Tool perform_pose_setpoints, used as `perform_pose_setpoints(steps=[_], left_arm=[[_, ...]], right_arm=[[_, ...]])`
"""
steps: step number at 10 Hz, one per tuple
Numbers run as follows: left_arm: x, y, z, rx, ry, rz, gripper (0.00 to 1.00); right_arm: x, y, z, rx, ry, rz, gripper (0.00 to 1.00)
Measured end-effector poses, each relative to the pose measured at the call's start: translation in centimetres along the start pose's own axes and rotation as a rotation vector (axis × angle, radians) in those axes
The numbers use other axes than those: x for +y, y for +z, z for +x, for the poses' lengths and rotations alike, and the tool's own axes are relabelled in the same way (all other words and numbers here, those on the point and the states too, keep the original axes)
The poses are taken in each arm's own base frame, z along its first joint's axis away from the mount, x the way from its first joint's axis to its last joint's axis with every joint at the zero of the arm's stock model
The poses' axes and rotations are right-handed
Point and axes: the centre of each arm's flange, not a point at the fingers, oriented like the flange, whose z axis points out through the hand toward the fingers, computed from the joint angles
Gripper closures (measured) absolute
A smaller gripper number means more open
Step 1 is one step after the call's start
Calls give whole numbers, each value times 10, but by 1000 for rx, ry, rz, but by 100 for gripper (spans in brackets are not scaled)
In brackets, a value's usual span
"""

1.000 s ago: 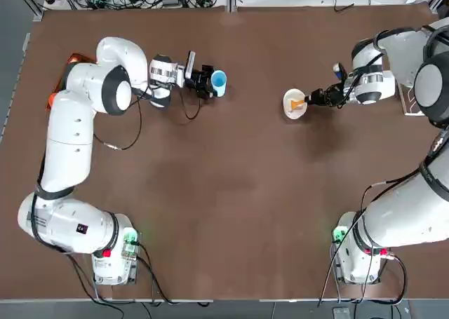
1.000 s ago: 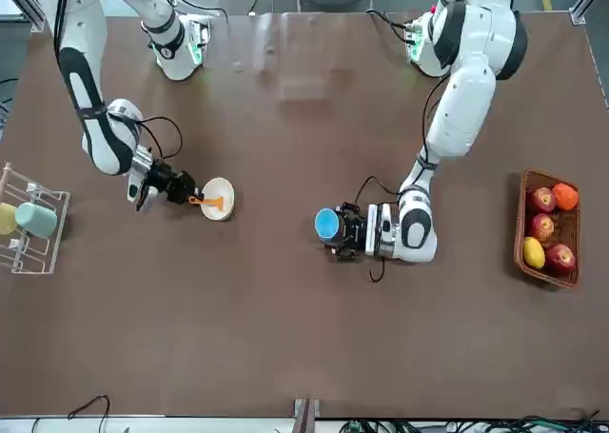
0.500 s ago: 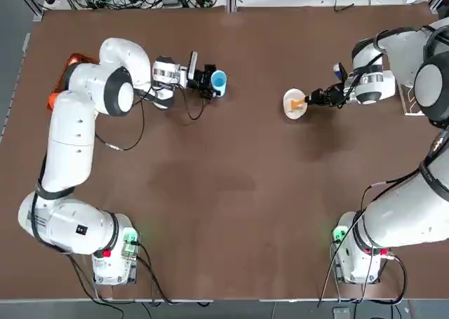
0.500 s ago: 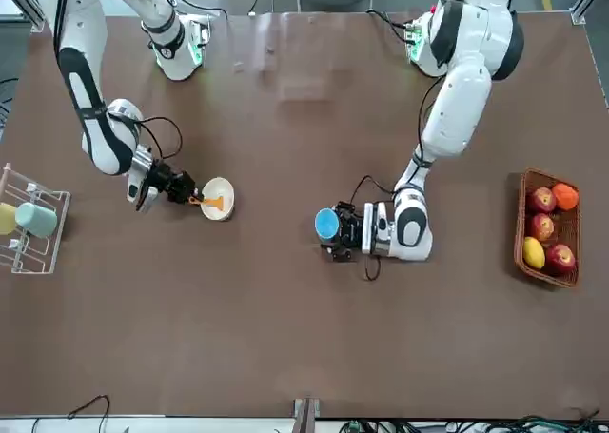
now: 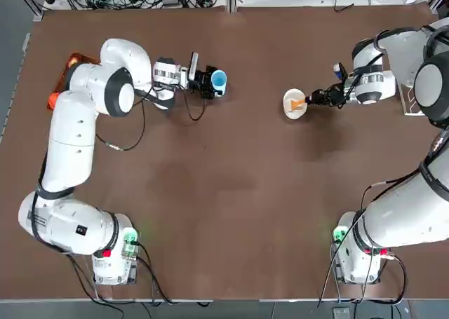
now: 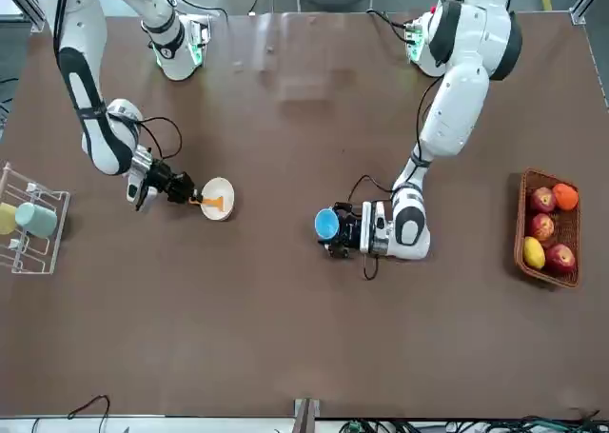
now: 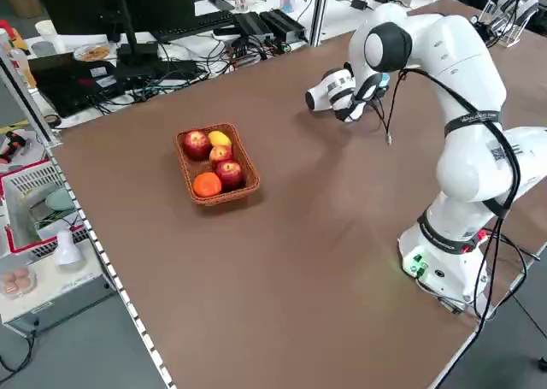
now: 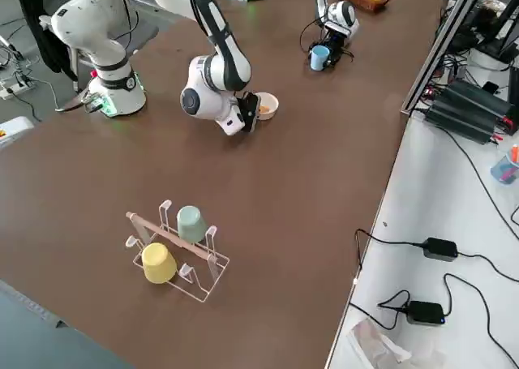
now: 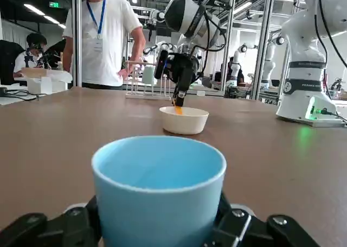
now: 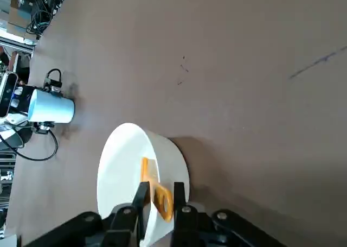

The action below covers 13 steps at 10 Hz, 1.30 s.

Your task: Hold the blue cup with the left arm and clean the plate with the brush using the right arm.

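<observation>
Orange brush (image 10: 156, 191) is pinched between the right end effector's (image 10: 159, 202) fingers, tip down inside the plate (image 10: 126, 165), which sits on the brown worktop (image 5: 231, 193). Right wrist view shows the grip directly; top view only shows an orange speck in the plate (image 5: 294, 104) with the right end effector (image 5: 313, 99) at its rim. Left end effector (image 5: 208, 83) is clamped around the blue cup (image 5: 219, 79), upright, low on the worktop, well apart from the plate. Left wrist view shows the cup (image 9: 159, 194) seated between the fingers, plus a person standing beyond the worktop. Front view adds a fruit basket (image 6: 549, 227) and cup rack (image 6: 30, 230) at opposite edges.
</observation>
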Motion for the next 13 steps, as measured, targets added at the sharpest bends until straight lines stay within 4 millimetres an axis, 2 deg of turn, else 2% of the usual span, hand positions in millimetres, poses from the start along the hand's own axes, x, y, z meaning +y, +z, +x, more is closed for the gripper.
perform_pose_setpoints(steps=[3, 4, 10, 13], left_arm=[[0, 0, 0, 0, 0, 0, 25], [0, 0, 0, 0, 0, 0, 25], [0, 0, 0, 0, 0, 0, 26], [0, 0, 0, 0, 0, 0, 26]], right_arm=[[0, 0, 0, 1, 1, 0, 81], [0, 0, 0, 1, 1, 2, 86], [-1, -1, 2, 9, 3, 12, 94], [-3, 0, 3, 8, 32, 14, 94]])
